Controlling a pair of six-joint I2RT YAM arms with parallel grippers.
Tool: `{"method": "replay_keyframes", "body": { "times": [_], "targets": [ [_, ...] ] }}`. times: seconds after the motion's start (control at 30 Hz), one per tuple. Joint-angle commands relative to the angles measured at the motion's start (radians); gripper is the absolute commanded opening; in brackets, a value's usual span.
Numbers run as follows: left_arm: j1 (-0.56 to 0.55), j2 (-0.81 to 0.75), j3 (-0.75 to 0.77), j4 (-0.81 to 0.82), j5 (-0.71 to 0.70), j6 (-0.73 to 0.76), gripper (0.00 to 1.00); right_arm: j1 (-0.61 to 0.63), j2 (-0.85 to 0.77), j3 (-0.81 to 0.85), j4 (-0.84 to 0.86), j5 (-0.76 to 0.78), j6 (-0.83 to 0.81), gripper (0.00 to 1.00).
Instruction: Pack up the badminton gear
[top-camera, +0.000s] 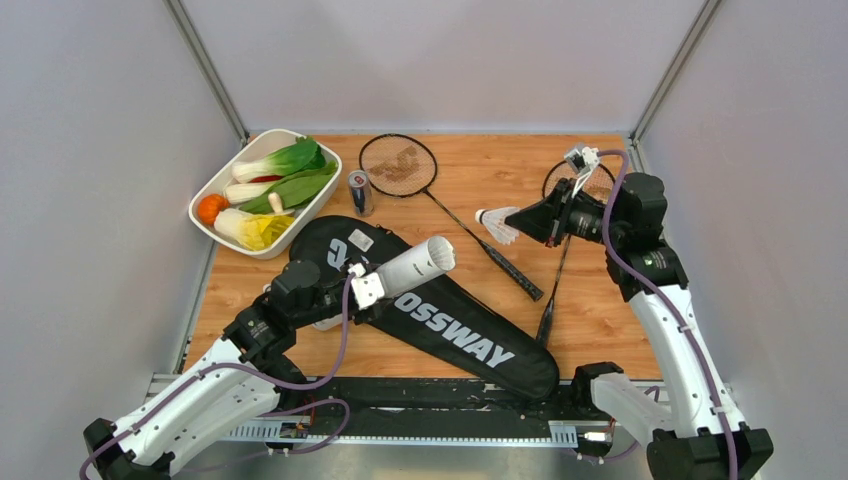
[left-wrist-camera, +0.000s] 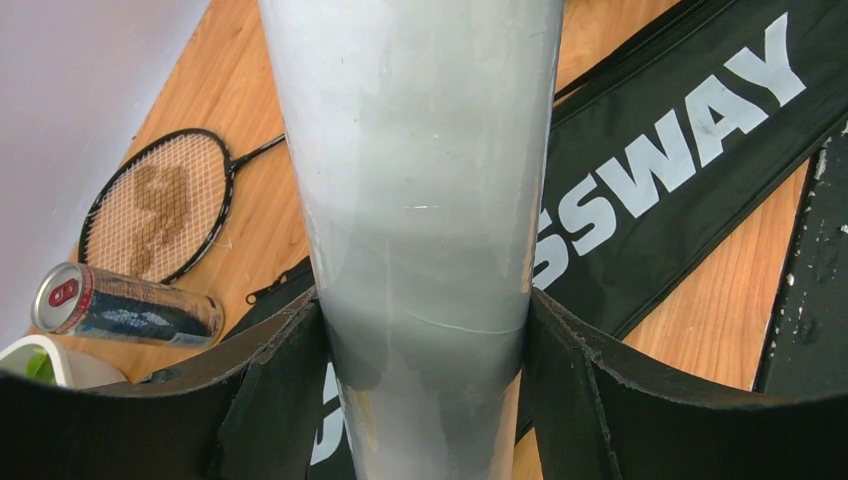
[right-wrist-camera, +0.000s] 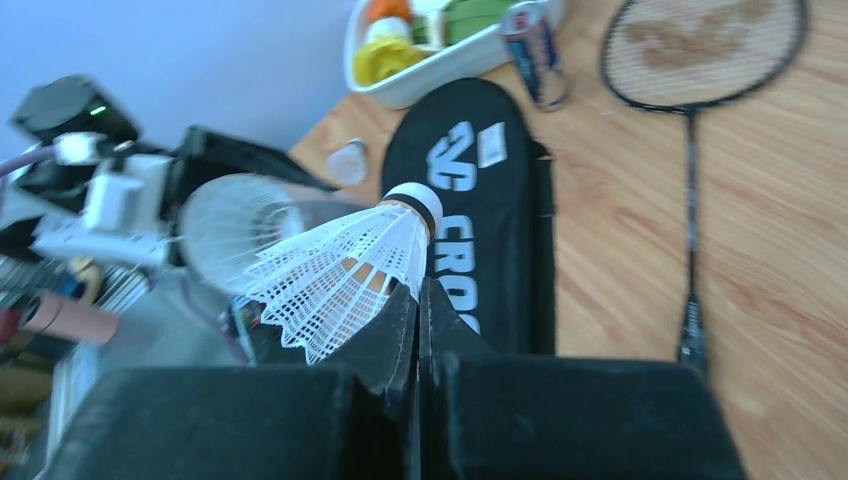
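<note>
My left tool (top-camera: 383, 281) clasps the tube (top-camera: 418, 264) near its base, over the bag (top-camera: 455, 335), with the mouth aimed toward 2 o'clock. My right tool (top-camera: 528, 222) is pinched tight on the skirt of a shuttlecock (top-camera: 497, 224), cork toward 9 o'clock. One racket (top-camera: 398, 165) lies at 12 o'clock on the tabletop (top-camera: 480, 170), and another racket (top-camera: 590, 185) lies at 2 o'clock.

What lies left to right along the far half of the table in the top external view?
White tray of vegetables → blue-silver drink can → dark-framed racket → white shuttlecock → right pincer, shut on that shuttlecock. The white tube and black CROSSWAY bag overlap these, so they are left out.
</note>
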Motion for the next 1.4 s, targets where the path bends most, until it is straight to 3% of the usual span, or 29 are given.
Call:
{"method": "replay_keyframes", "body": {
  "times": [0.0, 0.27, 0.57, 0.93, 1.37],
  "targets": [
    [0.001, 0.000, 0.017, 0.062, -0.002, 0.006, 0.01, 0.035, -0.050, 0.030, 0.113, -0.265, 0.080, 0.00],
    [0.001, 0.005, 0.017, 0.061, 0.003, 0.006, 0.01, 0.200, -0.051, 0.010, 0.166, -0.259, 0.130, 0.00],
    [0.001, 0.004, 0.015, 0.061, 0.022, 0.014, 0.01, 0.374, 0.050, 0.034, 0.148, -0.101, 0.120, 0.00],
    [0.001, 0.002, 0.014, 0.061, 0.024, 0.016, 0.01, 0.379, 0.054, 0.125, 0.095, -0.032, 0.116, 0.00],
    [0.001, 0.001, 0.016, 0.063, 0.026, 0.015, 0.01, 0.379, 0.027, 0.169, -0.087, 0.018, -0.010, 0.00]
  ]
}}
